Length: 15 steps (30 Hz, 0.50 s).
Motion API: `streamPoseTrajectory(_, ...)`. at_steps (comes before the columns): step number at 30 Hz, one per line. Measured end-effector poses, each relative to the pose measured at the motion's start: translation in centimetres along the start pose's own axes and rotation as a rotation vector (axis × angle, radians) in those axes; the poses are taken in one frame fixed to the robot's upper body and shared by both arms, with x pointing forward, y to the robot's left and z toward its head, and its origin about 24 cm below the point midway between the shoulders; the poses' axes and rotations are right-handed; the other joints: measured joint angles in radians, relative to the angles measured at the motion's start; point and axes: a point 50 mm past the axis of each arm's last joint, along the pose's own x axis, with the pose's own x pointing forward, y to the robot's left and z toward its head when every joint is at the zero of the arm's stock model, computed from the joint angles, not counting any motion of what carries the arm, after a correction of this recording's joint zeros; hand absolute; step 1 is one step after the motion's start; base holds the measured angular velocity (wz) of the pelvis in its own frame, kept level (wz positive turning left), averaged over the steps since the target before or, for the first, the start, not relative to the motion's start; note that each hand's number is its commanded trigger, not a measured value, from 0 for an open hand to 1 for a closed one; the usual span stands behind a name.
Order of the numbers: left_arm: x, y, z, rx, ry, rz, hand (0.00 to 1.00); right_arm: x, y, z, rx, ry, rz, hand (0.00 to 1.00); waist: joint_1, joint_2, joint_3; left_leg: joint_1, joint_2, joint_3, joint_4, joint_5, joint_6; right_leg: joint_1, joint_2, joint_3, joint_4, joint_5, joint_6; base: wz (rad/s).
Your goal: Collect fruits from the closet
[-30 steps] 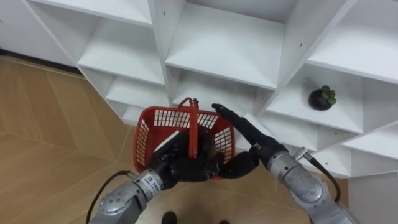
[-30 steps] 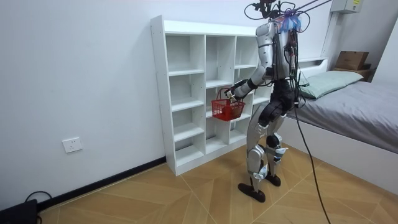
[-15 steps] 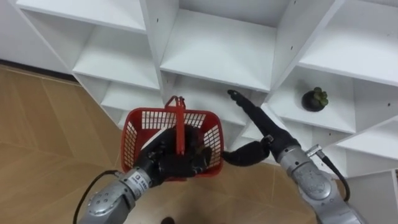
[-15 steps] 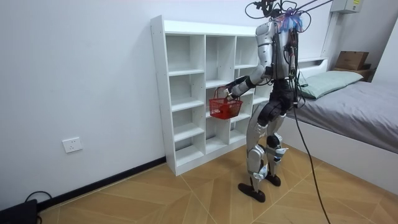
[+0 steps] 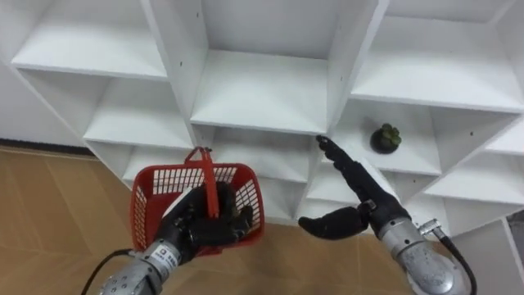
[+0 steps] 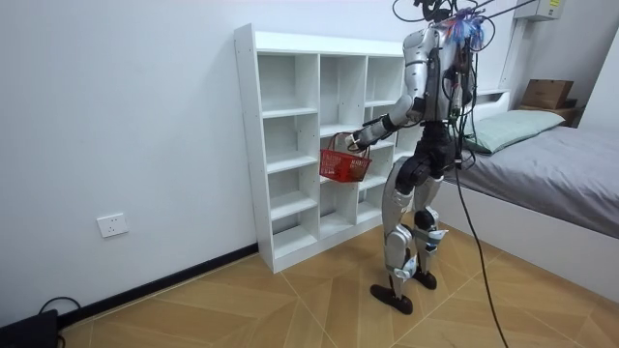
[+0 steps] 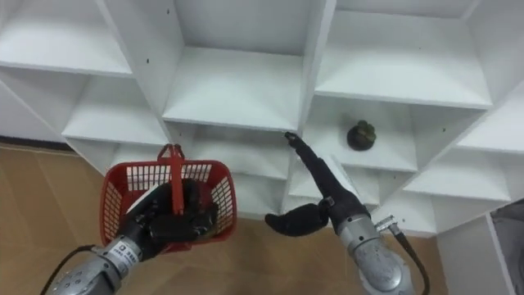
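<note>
Left hand (image 5: 196,231) curled tight on the red basket (image 5: 160,178), its contents hidden; right hand (image 5: 368,199) straight-fingered, empty, near the dark fruit (image 5: 386,138) on the right.

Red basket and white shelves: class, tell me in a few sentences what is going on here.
A humanoid robot stands at a white open shelf unit. Its left hand is curled round the handle of a red plastic mesh basket. Its right hand, open with straight fingers, points toward a dark round fruit with a green top in a compartment; the fruit is not yet picked.
</note>
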Motion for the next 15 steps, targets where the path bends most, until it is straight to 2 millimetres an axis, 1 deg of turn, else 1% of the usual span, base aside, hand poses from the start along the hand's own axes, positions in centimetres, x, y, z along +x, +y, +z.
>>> streamPoseTrajectory(2, -0.14, 0.12, -0.08, -0.001, 0.0, 0.015, 1.0, -0.18, -0.28, -0.07, 0.001, 0.001, -0.029, 0.0, -0.006, -0.002, -0.0016, 0.02, 0.0, 0.005, -0.01, 0.0, 0.0, 0.016, 0.002, 0.009, -0.002, 0.0, 0.0, -0.16)
streamPoseTrajectory(5, -0.13, 0.16, -0.01, -0.001, -0.008, 0.025, 1.0, -0.25, -0.41, 0.03, 0.004, -0.006, -0.059, 0.0, -0.029, -0.006, -0.0033, 0.043, 0.001, 0.022, -0.017, -0.001, -0.002, 0.034, 0.004, 0.022, -0.012, 0.0, 0.001, -0.13)
streamPoseTrajectory(7, -0.1, 0.16, 0.11, -0.007, -0.02, 0.031, 1.0, -0.31, -0.47, 0.28, 0.004, -0.018, -0.071, 0.0, -0.033, -0.007, -0.0038, 0.059, 0.001, 0.037, -0.021, -0.002, -0.003, 0.042, 0.004, 0.028, -0.014, 0.0, 0.002, -0.23)
streamPoseTrajectory(9, -0.07, 0.13, 0.29, -0.004, -0.035, 0.036, 1.0, -0.37, -0.54, 0.63, 0.006, -0.043, -0.089, 0.0, -0.036, -0.007, -0.0038, 0.076, 0.001, 0.055, -0.029, -0.002, -0.003, 0.048, 0.007, 0.049, -0.015, 0.001, 0.003, -0.25)
streamPoseTrajectory(11, -0.06, 0.1, 0.33, -0.004, -0.039, 0.037, 1.0, -0.57, -0.53, 0.57, 0.012, -0.046, -0.101, 0.0, -0.041, -0.008, -0.0036, 0.09, 0.002, 0.055, -0.031, -0.004, -0.005, 0.055, 0.008, 0.054, -0.018, 0.001, 0.004, -0.15)
streamPoseTrajectory(13, 0.01, 0.01, 0.69, 0.001, -0.054, 0.036, 1.0, -0.76, -0.57, 0.49, 0.017, -0.044, -0.113, 0.0, -0.041, -0.005, -0.0042, 0.094, 0.007, 0.055, -0.032, -0.014, -0.007, 0.055, 0.016, 0.064, -0.027, 0.002, 0.004, -0.11)
streamPoseTrajectory(15, 0.06, -0.13, 0.86, 0.0, -0.064, 0.032, 1.0, -0.97, -0.57, 0.31, 0.02, -0.036, -0.125, 0.0, -0.042, -0.005, -0.0042, 0.097, 0.008, 0.056, -0.032, -0.016, -0.007, 0.058, 0.02, 0.07, -0.032, 0.007, 0.004, -0.09)
